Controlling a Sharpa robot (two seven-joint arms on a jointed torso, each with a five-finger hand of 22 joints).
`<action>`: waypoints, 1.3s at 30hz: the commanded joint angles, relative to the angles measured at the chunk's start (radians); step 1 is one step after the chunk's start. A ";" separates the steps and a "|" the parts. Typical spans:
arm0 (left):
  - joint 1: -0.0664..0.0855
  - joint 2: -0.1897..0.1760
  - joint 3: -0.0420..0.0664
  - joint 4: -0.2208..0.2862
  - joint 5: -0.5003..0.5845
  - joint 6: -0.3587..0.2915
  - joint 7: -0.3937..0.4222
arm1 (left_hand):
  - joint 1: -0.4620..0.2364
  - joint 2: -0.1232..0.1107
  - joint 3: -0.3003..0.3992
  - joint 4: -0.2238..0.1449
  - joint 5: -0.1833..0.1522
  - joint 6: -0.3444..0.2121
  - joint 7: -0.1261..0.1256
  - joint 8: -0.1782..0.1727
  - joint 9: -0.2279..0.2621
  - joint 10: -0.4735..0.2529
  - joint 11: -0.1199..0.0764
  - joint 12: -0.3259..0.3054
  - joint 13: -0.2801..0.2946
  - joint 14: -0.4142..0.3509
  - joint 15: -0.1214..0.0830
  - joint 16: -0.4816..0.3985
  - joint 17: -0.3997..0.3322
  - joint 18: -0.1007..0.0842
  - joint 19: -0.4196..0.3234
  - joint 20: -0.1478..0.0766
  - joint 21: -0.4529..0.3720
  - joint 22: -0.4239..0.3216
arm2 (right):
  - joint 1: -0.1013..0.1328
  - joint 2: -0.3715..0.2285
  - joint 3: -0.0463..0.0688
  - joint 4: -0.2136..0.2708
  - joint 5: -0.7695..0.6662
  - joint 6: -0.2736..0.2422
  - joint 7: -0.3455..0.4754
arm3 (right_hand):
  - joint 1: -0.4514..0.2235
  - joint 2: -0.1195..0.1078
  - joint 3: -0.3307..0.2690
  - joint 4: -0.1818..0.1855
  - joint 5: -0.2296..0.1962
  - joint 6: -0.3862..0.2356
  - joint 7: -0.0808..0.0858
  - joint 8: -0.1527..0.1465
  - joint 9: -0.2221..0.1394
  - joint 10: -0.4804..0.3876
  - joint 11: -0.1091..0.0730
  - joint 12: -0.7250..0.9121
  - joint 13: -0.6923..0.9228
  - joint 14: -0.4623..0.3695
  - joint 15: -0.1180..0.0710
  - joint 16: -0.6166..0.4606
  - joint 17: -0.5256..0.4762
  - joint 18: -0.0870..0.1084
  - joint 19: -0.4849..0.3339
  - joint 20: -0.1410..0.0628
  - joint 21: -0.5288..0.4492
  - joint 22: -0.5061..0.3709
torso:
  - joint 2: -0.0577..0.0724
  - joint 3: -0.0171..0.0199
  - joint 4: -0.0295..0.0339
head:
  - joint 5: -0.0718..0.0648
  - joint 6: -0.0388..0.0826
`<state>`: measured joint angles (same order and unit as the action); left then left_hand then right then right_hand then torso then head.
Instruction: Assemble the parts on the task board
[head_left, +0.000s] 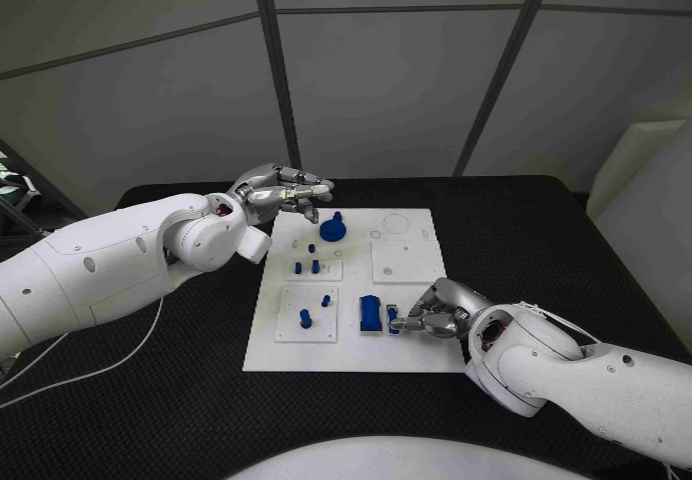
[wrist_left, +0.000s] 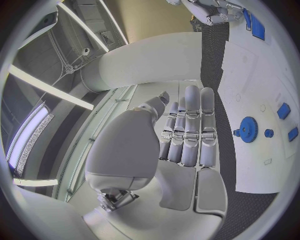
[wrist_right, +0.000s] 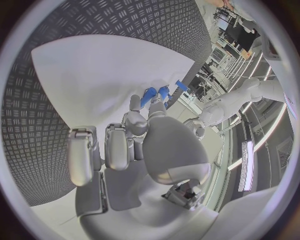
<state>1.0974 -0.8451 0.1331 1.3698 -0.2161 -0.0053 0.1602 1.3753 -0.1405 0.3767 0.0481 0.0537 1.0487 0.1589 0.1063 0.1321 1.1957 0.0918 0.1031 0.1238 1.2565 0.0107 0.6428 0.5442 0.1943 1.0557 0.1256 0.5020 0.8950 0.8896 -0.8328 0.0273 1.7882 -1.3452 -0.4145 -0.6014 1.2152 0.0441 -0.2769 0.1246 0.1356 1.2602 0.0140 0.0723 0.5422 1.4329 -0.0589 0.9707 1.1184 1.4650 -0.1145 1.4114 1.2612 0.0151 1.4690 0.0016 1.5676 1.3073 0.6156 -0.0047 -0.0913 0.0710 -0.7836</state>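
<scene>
Board: the white task board (head_left: 411, 355) lies in the middle of the black desk (head_left: 548, 230), carrying several small blue parts.
Left robot hand: the left robot hand (head_left: 284, 190) hovers above the board's far left corner, fingers extended side by side in the left wrist view, holding nothing.
Gear: a blue gear (head_left: 333, 229) stands on the board just beside that hand; it also shows past the fingers (wrist_left: 190, 125) in the left wrist view.
Right robot hand: the right robot hand (head_left: 437, 310) works low at the board's near right edge, thumb and a finger pinching a small blue piece (head_left: 392, 319).
Block: a taller blue block (head_left: 371, 313) stands right beside the pinched piece, close enough to bump.
Pegs: small blue pegs (head_left: 306, 267) sit in the middle tile, two more (head_left: 304, 319) in the near left tile.
Step in hand: probably seating the pinched piece next to the block.
How to do it well: hold the piece upright, lower it straight, keep the knuckles off the block, and loosen the pinch only once it sits firm.
</scene>
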 joint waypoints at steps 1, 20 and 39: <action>0.002 0.001 0.001 0.001 0.006 0.011 0.001 | 0.001 0.006 -0.007 0.000 -0.006 -0.003 -0.004 -0.005 0.002 -0.006 0.000 -0.005 0.002 -0.004 0.005 -0.003 -0.001 -0.013 0.006 -0.003 -0.006 -0.001 | 0.001 0.007 0.000 -0.011 -0.010 0.025 0.003 | 0.016 0.002 0.008 -0.002 -0.003 0.009 -0.001 -0.002 0.002 0.003 0.003 0.001 0.002 0.049 -0.002 -0.001 0.000 -0.015 0.102 -0.004 0.003 0.263 | 0.001 0.0001 0.0010 | 0.000 -0.001; 0.002 0.001 0.001 0.001 0.006 0.013 -0.001 | 0.001 0.007 -0.008 0.000 -0.006 -0.003 -0.004 -0.006 0.002 -0.007 0.000 -0.005 0.002 -0.004 0.005 -0.004 -0.001 -0.013 0.006 -0.003 -0.008 -0.002 | 0.001 0.042 0.001 -0.075 -0.030 0.037 0.042 | 0.065 0.007 0.016 -0.031 -0.009 0.017 -0.006 -0.001 0.010 0.003 -0.001 0.002 0.006 0.050 -0.005 0.002 0.007 -0.015 0.102 -0.007 0.003 0.263 | -0.001 -0.0002 -0.0002 | 0.004 -0.006; 0.001 0.002 -0.002 -0.003 0.008 0.002 0.010 | -0.001 0.007 -0.011 0.002 -0.006 -0.004 -0.005 -0.006 0.002 -0.007 0.000 -0.005 0.003 -0.006 0.006 -0.005 -0.001 -0.013 0.006 -0.002 -0.010 -0.003 | 0.007 -0.034 0.027 -0.010 0.137 -0.103 0.376 | 0.059 -0.029 -0.017 -0.034 0.088 -0.121 0.036 -0.010 -0.018 -0.065 0.033 -0.163 -0.105 0.017 0.021 -0.086 -0.128 0.013 0.049 0.013 -0.096 0.188 | -0.009 -0.0014 -0.0027 | 0.002 0.010</action>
<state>1.0972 -0.8446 0.1307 1.3662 -0.2160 -0.0025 0.1578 1.3753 -0.1405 0.3728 0.0516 0.0537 1.0487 0.1589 0.1063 0.1331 1.1958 0.0918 0.1031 0.1255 1.2529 0.0142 0.6428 0.5443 0.1943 1.0557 0.1256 0.4981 0.8925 0.8928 -0.8653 0.0530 1.7762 -1.3132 -0.4580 -0.4130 1.2623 0.0125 -0.2969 0.0943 0.2263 1.1501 0.0472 0.0646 0.5270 1.3766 -0.0275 0.8268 1.0271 1.4648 -0.0996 1.3349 1.1465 0.0151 1.4657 0.0097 1.4851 1.3073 0.6107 -0.0054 -0.0930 0.0724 -0.7773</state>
